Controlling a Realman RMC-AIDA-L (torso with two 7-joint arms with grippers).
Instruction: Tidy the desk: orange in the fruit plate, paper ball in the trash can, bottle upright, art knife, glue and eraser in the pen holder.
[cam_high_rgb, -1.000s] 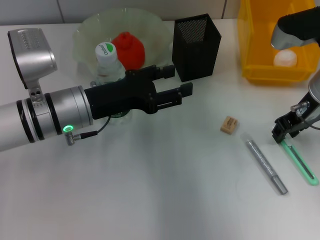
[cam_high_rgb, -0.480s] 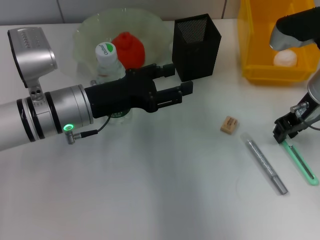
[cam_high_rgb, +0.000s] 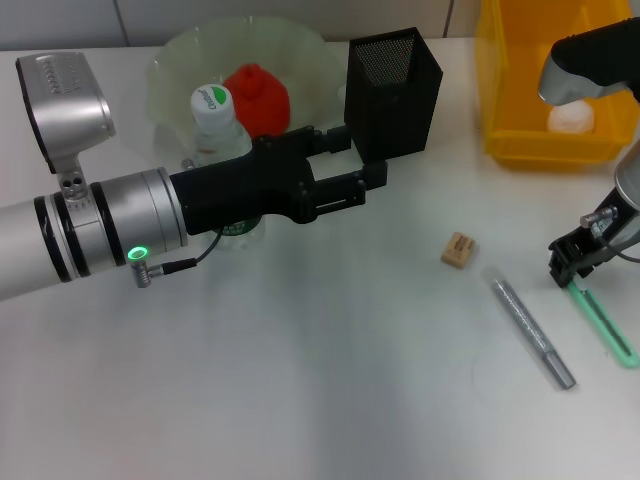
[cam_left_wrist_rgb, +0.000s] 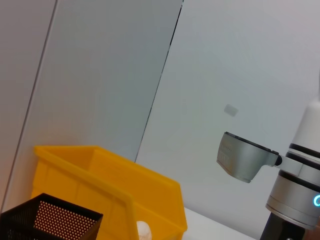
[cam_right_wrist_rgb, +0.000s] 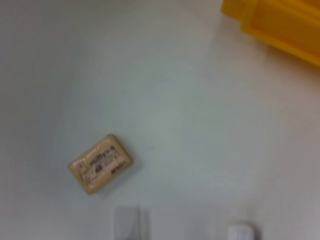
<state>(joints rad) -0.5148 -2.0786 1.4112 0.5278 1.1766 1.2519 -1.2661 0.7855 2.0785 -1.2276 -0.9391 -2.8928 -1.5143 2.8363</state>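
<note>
The right claw (cam_high_rgb: 572, 262), at the head view's right edge, sits over the green art knife's (cam_high_rgb: 603, 325) upper end, whether spread or pinching I cannot tell. Mid-frame, the left claw (cam_high_rgb: 360, 162) hovers spread, empty, between the upright bottle (cam_high_rgb: 215, 118) and the black pen holder (cam_high_rgb: 392, 92). Only the right wrist view shows the eraser's (cam_right_wrist_rgb: 100, 163) printed label; lower right on the worktop (cam_high_rgb: 300, 380) lies the grey glue stick (cam_high_rgb: 532, 332).

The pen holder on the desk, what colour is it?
The pen holder is black wire mesh, shown best in the head view.
</note>
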